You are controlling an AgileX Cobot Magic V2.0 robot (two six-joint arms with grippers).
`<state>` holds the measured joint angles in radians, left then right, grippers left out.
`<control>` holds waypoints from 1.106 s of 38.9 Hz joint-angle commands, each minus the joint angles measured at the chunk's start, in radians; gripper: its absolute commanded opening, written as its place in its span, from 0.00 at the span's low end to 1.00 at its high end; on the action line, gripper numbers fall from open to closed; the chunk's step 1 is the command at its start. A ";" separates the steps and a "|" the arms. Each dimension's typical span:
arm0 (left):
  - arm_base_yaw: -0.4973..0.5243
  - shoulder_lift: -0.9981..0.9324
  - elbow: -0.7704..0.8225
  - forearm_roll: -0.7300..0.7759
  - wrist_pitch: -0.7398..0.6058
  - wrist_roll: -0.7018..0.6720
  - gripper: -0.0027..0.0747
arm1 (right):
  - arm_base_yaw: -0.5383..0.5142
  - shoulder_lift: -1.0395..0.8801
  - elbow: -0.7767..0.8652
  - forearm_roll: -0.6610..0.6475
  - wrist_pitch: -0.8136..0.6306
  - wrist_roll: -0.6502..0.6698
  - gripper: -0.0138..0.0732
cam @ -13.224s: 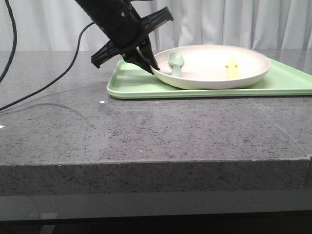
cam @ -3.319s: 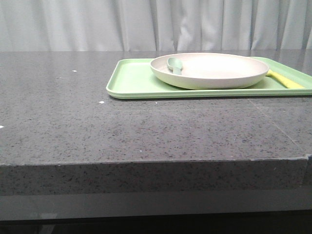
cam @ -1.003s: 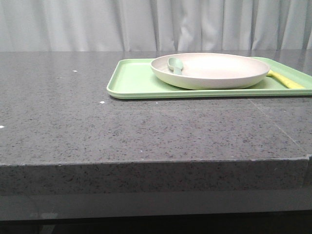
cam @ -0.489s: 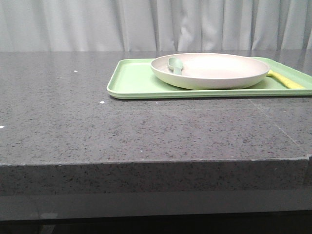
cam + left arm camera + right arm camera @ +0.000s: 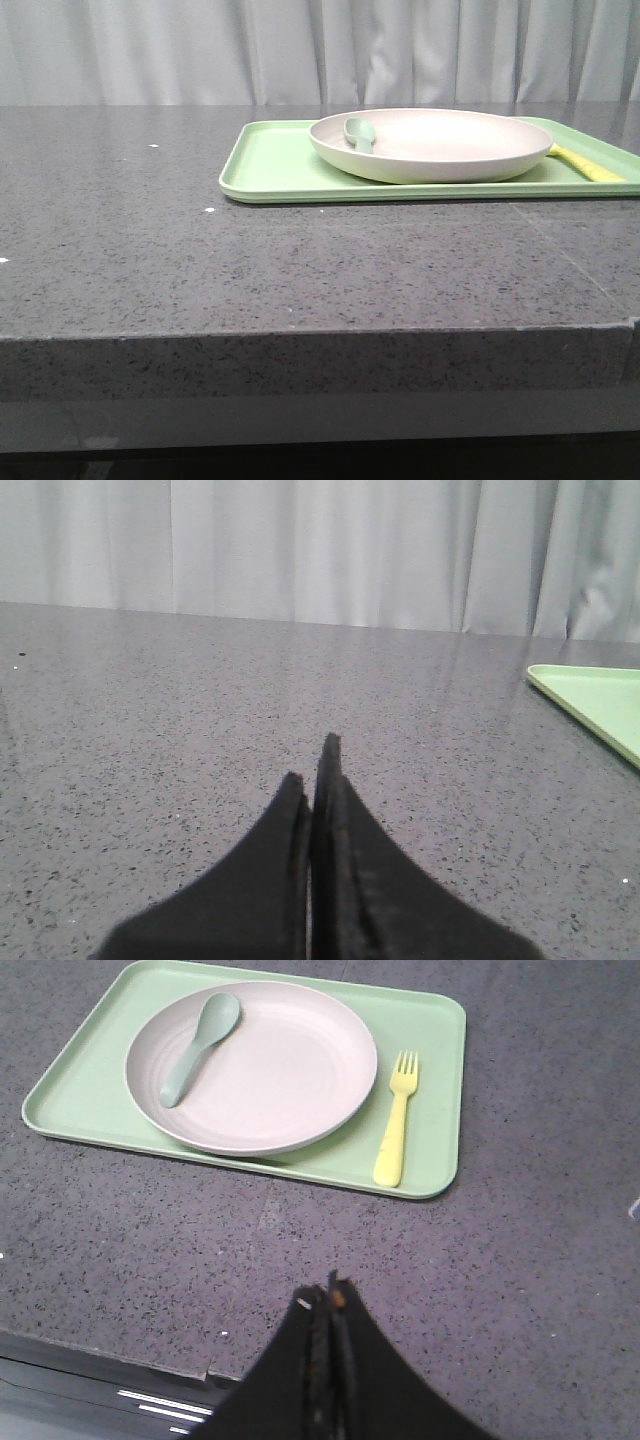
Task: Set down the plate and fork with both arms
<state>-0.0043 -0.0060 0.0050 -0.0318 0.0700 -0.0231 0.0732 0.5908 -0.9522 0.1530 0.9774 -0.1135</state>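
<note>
Both black grippers, left [image 5: 312, 765] and right [image 5: 330, 1295], have jaws closed, empty, over the grey speckled worktop [image 5: 300, 270]. Cream-white round plate [image 5: 270, 1070] sits on the light-green tray [image 5: 440, 1090], pale yellow plastic fork [image 5: 395, 1125] just beside it.

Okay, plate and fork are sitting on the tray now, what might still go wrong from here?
The spoon lies loose in the plate, so a nudge could slide it out. The fork sits near the edge of the tray and could be knocked off. Both hands, left and right, look shut and empty.
</note>
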 commanded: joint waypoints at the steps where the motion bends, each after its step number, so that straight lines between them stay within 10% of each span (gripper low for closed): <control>1: -0.005 -0.021 0.003 0.000 -0.089 -0.009 0.01 | 0.000 0.003 -0.025 0.002 -0.072 -0.006 0.08; 13: -0.005 -0.021 0.003 0.000 -0.089 -0.009 0.01 | 0.001 -0.067 0.072 -0.022 -0.170 -0.007 0.08; 34: -0.005 -0.021 0.003 0.000 -0.089 -0.009 0.01 | 0.000 -0.580 0.933 -0.022 -1.096 -0.007 0.08; 43: -0.005 -0.021 0.003 0.000 -0.089 -0.009 0.01 | 0.001 -0.621 0.976 -0.022 -1.068 -0.007 0.08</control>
<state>-0.0043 -0.0060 0.0050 -0.0318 0.0657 -0.0231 0.0764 -0.0102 0.0280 0.1383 -0.0077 -0.1135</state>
